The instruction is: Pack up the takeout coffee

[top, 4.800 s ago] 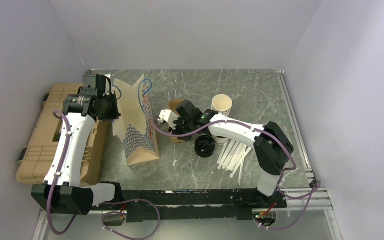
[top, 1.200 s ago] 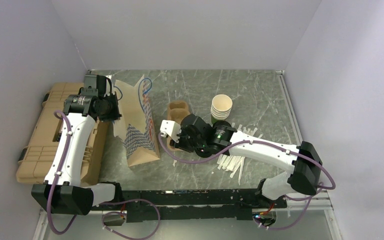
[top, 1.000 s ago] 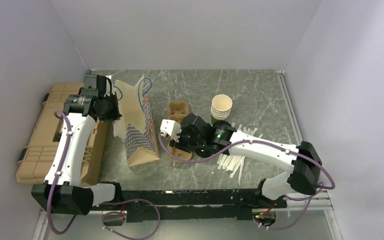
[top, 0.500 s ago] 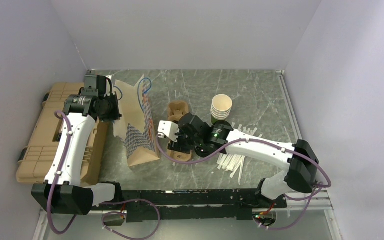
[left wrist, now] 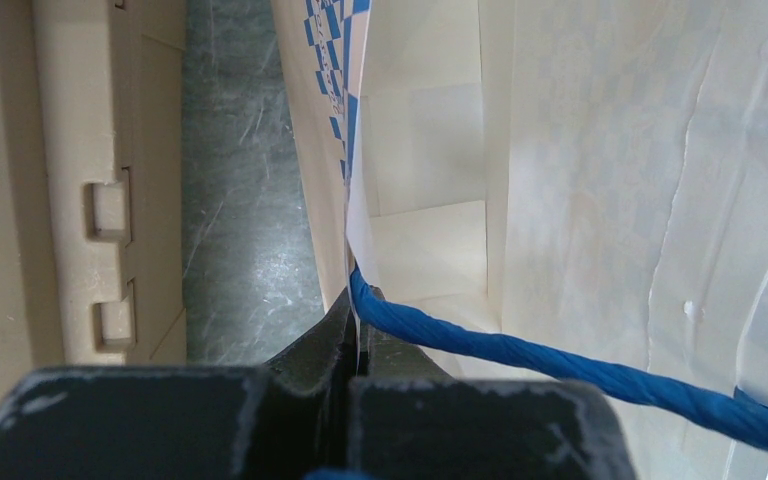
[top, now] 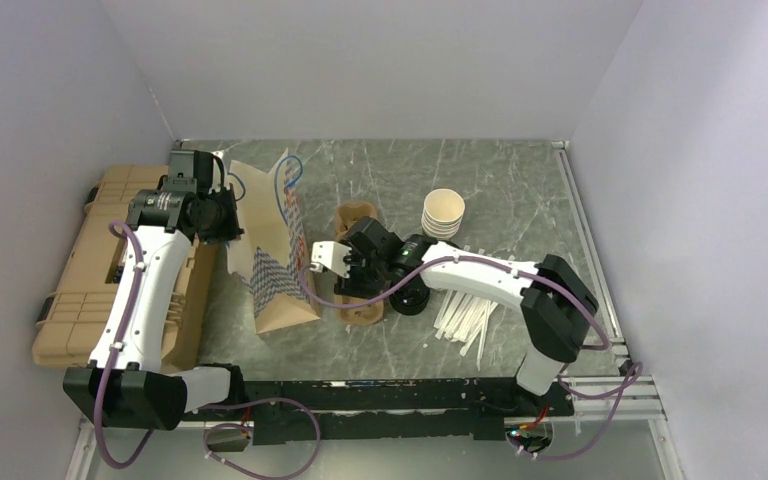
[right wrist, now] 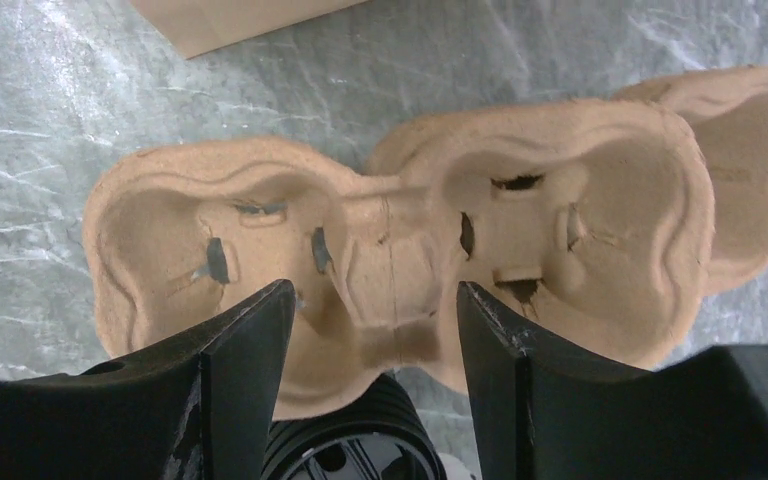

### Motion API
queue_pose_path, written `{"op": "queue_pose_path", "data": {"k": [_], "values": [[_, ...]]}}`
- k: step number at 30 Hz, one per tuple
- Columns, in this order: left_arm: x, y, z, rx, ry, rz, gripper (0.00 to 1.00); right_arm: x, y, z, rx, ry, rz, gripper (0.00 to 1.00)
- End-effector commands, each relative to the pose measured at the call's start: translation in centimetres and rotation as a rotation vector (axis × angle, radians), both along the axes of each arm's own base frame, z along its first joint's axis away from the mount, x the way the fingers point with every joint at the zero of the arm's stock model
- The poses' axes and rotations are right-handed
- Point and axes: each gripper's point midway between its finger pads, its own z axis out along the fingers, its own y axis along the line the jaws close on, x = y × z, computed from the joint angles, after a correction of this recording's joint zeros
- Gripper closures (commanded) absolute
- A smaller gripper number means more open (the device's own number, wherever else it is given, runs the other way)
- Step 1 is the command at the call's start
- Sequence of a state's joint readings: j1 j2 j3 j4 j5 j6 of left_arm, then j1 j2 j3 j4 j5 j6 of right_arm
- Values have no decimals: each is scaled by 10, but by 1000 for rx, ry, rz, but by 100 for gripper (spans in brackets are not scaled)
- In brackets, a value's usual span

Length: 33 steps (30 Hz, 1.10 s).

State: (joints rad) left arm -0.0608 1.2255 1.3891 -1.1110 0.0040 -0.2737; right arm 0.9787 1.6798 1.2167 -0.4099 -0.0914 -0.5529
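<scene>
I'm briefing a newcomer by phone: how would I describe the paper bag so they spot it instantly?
Start at the tan hard case on the left; the paper bag sits just right of it, its edge pinched by the left pincer. Nothing else nearby has its blue checks and blue rope handles.

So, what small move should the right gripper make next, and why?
Probably lower the right gripper a little and close it on the middle ridge of the brown moulded pulp cup carrier. Its jaws stand open astride the middle ridge, gripping nothing; the carrier lies on the table with both wells empty.
</scene>
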Motion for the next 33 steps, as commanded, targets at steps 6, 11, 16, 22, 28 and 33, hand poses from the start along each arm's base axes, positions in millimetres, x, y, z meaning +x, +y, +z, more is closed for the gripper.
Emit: {"op": "queue_pose_path", "data": {"k": [6,11,16,22,28,33], "values": [[2,-1,7,-3,-41,-22,100,8,25,12,54,-17,53,38],[0,-1,7,-2,-40,-22,100,14,20,1,27,-35,34,39],[0,-1,8,-1,-39,-22,100,18,20,-3,26,-35,26,43],[-1,0,8,2,-36,-19,100,22,18,-9,3,-30,16,49],[-1,0,7,4,-36,-19,100,23,16,-4,10,-34,6,61],[-1,0,8,3,-36,-18,100,25,14,12,30,-59,-9,67]]}}
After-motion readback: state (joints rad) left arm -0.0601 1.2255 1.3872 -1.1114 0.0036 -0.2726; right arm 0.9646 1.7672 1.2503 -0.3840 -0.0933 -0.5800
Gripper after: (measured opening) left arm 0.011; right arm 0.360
